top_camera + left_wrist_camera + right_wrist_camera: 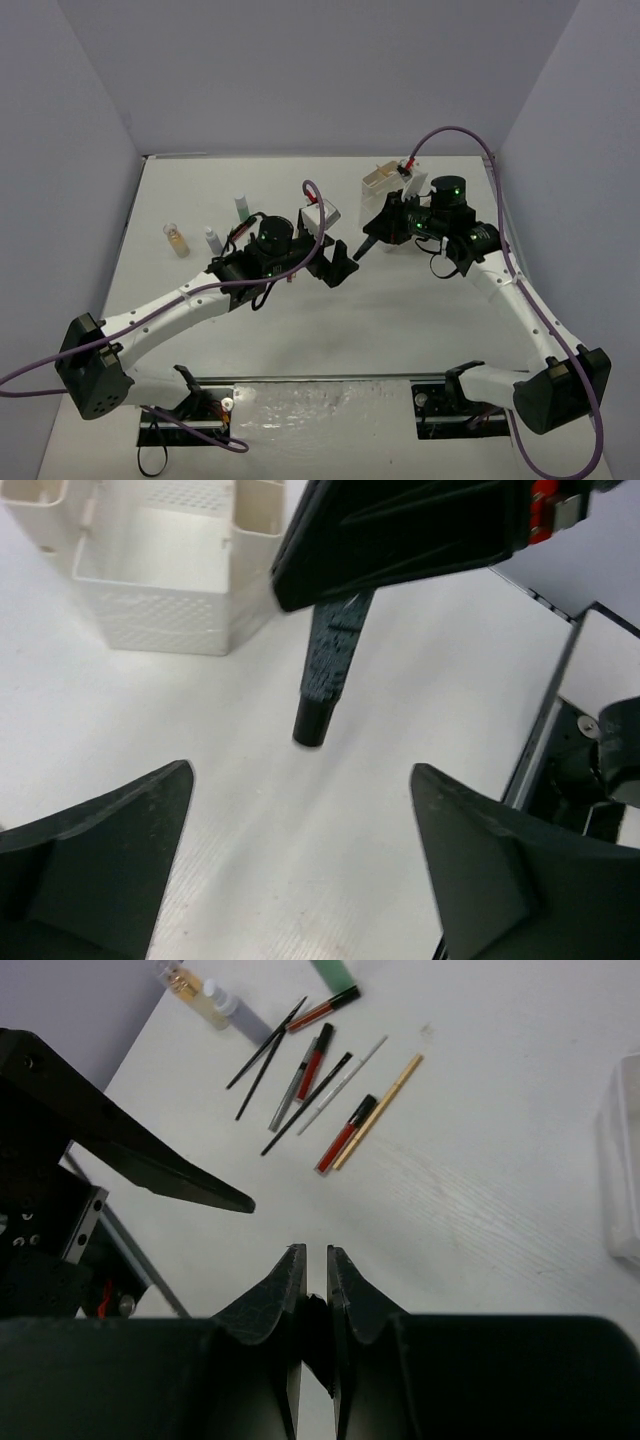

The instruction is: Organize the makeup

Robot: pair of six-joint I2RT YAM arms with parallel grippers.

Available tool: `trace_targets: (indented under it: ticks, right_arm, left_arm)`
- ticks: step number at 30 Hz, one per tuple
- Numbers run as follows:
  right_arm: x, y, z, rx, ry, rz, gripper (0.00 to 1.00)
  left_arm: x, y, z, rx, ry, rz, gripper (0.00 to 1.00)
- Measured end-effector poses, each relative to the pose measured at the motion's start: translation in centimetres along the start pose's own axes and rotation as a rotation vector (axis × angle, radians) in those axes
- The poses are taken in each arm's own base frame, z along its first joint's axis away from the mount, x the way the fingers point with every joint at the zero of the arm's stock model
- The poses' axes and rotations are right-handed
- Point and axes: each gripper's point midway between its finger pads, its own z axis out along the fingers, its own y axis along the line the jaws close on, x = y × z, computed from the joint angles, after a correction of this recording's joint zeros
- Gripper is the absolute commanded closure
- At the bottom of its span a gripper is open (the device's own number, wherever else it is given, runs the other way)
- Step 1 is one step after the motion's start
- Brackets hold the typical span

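Note:
My right gripper (371,242) (314,1250) is shut on a black tube (327,670) (319,1332), which hangs tilted well above the table with its cap end down. My left gripper (340,268) (300,880) stands open just below it, its fingers apart from the tube. Several pencils and brushes (320,1080), black, red, white and tan, lie loose on the table. In the overhead view my left arm hides them. An amber bottle (177,240) (185,982), a grey bottle (213,238) (235,1005) and a green bottle (242,207) stand at the left.
The white plastic box with compartments (385,180) (170,580) stands at the back, behind my right gripper. Its edge (625,1170) shows at the right of the right wrist view. The two arms meet over the table's middle.

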Motion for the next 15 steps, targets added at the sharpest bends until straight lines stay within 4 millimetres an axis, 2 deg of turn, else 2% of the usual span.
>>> trace_targets:
  ticks: [3, 6, 12, 15]
  right_arm:
    - [-2.2, -2.2, 0.4, 0.121, -0.032, -0.027, 1.0]
    - [-5.4, -4.8, 0.7, 0.269, -0.087, -0.071, 1.0]
    - [-12.2, -10.8, 0.5, 0.58, -0.185, -0.154, 1.0]
    - [-15.4, -14.1, 1.4, 0.692, -0.226, -0.175, 1.0]
  left_arm:
    - [0.3, 2.3, -0.8, -0.093, 0.018, -0.046, 0.03]
    - [1.0, 4.7, -2.6, -0.22, 0.051, -0.078, 0.03]
    - [2.4, 9.0, -9.0, -0.51, 0.119, -0.12, 0.03]
    - [3.2, 10.3, -13.0, -0.645, 0.152, -0.129, 0.03]
